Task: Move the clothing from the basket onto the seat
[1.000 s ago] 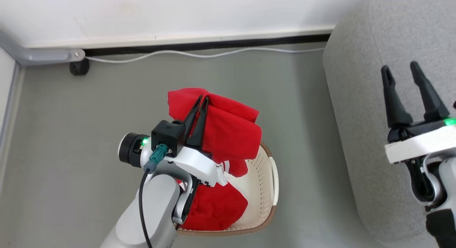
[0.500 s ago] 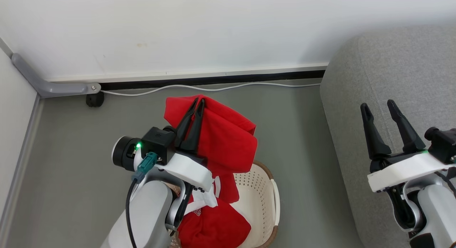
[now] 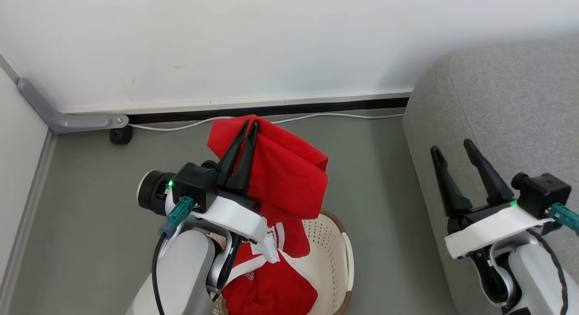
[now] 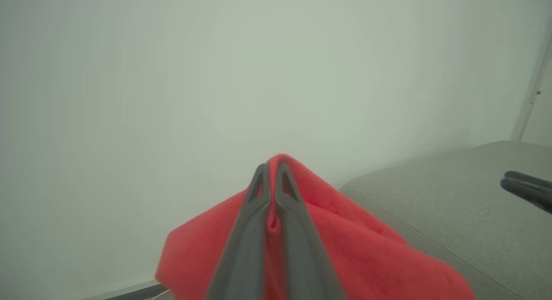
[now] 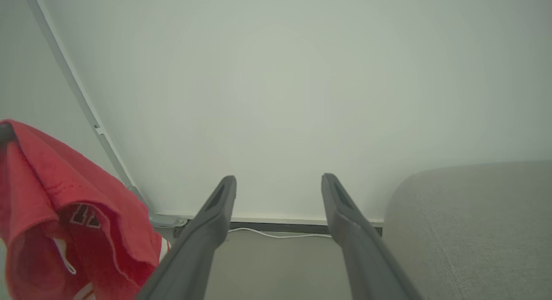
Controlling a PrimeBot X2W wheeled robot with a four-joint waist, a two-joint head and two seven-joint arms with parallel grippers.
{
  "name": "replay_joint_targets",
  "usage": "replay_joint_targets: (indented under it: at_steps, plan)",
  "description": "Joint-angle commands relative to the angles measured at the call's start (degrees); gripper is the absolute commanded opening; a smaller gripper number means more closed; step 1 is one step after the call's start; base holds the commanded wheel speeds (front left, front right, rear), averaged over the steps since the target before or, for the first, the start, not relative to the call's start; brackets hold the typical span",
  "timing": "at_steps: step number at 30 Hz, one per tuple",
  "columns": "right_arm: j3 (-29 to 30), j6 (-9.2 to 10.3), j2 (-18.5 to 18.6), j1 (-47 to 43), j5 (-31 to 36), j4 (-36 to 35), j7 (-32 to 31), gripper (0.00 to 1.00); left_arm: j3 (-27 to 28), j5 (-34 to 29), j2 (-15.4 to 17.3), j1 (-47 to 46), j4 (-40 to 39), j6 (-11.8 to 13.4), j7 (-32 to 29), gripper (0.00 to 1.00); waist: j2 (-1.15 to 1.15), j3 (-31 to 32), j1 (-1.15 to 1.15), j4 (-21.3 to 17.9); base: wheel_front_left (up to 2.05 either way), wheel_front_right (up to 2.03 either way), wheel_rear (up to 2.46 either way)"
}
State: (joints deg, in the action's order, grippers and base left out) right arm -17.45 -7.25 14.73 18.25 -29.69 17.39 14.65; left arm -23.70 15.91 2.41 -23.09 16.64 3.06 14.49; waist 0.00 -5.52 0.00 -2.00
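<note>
As we look on, left gripper (image 3: 251,123): jaws clamped on the clothing (image 3: 289,179).
Right gripper (image 3: 451,145): jaws spread wide, we hold nothing.

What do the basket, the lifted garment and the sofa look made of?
Basket: likely moulded plastic, matte cream, rows of punched holes, brown woven-look rim.
Garment: soft red knit or fleece, probably; it drapes and folds.
Sofa: grey woven upholstery, matte, flecked texture.
</note>
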Motion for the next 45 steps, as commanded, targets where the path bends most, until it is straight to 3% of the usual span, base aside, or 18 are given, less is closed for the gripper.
replay_joint_targets:
  at_steps: [1,10,16,26,35,36,37,38,39,45]
  plan:
    - [-2.33,-0.24,0.36,1.23,-0.39,-2.59,0.35,1.0,2.15,-0.59,0.47,-1.04,-2.21,-0.12,0.51,0.0,0.0,-0.09,0.0,-0.14,0.0,0.0,0.0]
    - [-14.75,-0.24,1.59,6.29,-2.12,-10.04,0.35,1.0,0.86,-0.26,0.47,-1.49,-2.8,0.21,0.51,0.0,0.0,-0.49,0.0,-0.4,0.0,0.0,0.0]
    - [-24.32,-0.24,3.16,10.5,-2.39,-9.76,0.35,1.0,0.02,-0.03,0.47,-1.85,-3.03,0.48,0.51,0.0,0.0,-0.57,0.0,-0.21,0.0,0.0,0.0]
    - [-38.79,-0.24,3.56,19.56,-4.48,1.94,0.35,1.0,-2.58,0.84,0.47,-2.78,-3.95,0.61,0.51,0.0,0.0,-1.38,0.0,1.36,0.0,0.0,0.0]
    - [-46.35,-0.24,1.24,24.62,-9.76,9.64,0.35,1.0,-5.59,2.0,0.47,-3.46,-4.32,0.96,0.51,0.0,0.0,-1.87,0.0,3.09,0.0,0.0,0.0]
    - [-46.92,-0.24,0.85,24.88,-10.66,10.25,0.35,0.98,-5.76,2.13,0.47,-3.46,-4.31,0.99,0.51,0.0,0.0,-1.87,0.0,3.24,0.0,0.0,0.0]
    - [-47.48,-0.24,0.55,25.12,-11.54,10.81,0.35,0.59,-5.87,2.24,0.47,-3.44,-4.29,1.01,0.51,0.0,0.0,-1.85,0.0,3.35,0.0,0.0,0.0]
    - [-47.9,-0.24,0.36,25.45,-12.04,11.2,0.35,0.43,-5.95,2.42,0.47,-3.36,-4.27,1.04,0.51,0.0,0.0,-1.81,0.0,3.45,0.0,0.0,0.0]
    - [-47.92,-0.24,0.19,25.58,-12.72,11.28,0.35,0.0,-6.03,2.52,0.47,-3.28,-4.24,1.06,0.51,0.0,0.0,-1.79,0.0,3.53,0.0,0.0,0.0]
    - [-46.96,-0.24,0.7,25.57,-13.36,10.3,0.35,0.0,-5.77,2.55,0.47,-2.75,-4.5,1.28,0.51,0.0,0.0,-2.02,0.0,3.26,0.0,0.0,0.0]
